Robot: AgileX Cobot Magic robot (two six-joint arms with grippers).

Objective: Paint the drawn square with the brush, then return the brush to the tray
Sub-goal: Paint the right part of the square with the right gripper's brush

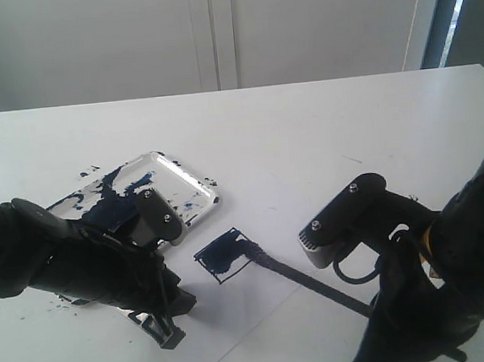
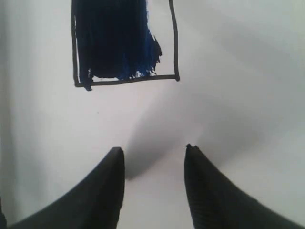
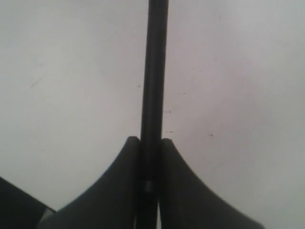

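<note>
Both right claw [image 3: 150, 141] fingers [image 3: 114, 191] pinch the brush [image 3: 155, 71] — tip at square [image 1: 223, 255].

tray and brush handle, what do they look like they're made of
The tray: probably glazed ceramic or glossy plastic, white; its rim throws bright highlights. The brush handle: smooth satin black, maybe painted wood or plastic; straight, even shaft with a faint sheen, no grain visible.

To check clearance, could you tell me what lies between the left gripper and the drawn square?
Between the left gripper and the drawn square, the left wrist view shows bare white surface.
</note>
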